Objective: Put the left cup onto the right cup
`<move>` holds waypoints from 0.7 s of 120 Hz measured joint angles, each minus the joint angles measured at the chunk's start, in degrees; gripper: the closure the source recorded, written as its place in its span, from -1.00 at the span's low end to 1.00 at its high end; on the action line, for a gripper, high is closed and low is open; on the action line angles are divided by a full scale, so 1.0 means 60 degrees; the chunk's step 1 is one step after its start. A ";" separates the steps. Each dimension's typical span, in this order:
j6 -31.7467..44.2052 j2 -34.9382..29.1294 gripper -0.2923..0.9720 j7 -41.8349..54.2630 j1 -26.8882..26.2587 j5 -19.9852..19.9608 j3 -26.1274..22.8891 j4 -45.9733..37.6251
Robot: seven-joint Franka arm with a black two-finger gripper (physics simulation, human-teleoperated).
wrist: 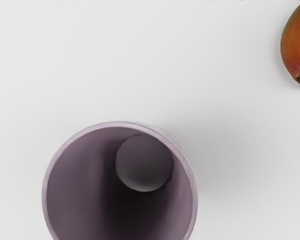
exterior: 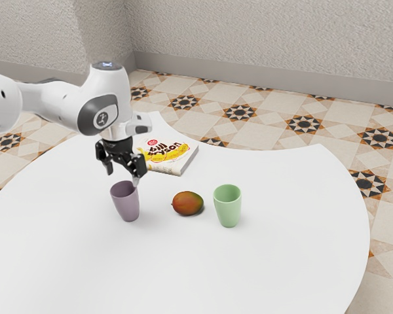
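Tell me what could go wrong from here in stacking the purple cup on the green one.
1. The hand hangs open just above the purple cup, off its centre; a finger could strike the rim and tip it.
2. The mango lies between the cups; a low carry might knock it.
3. The green cup stands mouth up; an off-centre placement could slide off.

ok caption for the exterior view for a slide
Open gripper poised just above the purple cup, a mango lying between it and the green cup.
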 joint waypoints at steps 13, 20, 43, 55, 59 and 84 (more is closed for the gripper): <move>0.0416 0.0166 -0.54 -0.0053 -0.0003 0.0001 -0.0009 -0.0075; 0.0622 0.0338 -0.54 -0.0076 -0.0002 0.0022 -0.0010 -0.0075; 0.1187 0.0740 -0.54 -0.0141 -0.0002 0.0078 -0.0011 -0.0059; 0.1403 0.0915 -0.54 -0.0166 -0.0002 0.0085 -0.0011 -0.0043; 0.1461 0.0955 -0.54 -0.0173 -0.0002 0.0086 -0.0011 -0.0040; 0.1754 0.1259 -0.54 -0.0212 0.0017 0.0089 -0.0011 -0.0015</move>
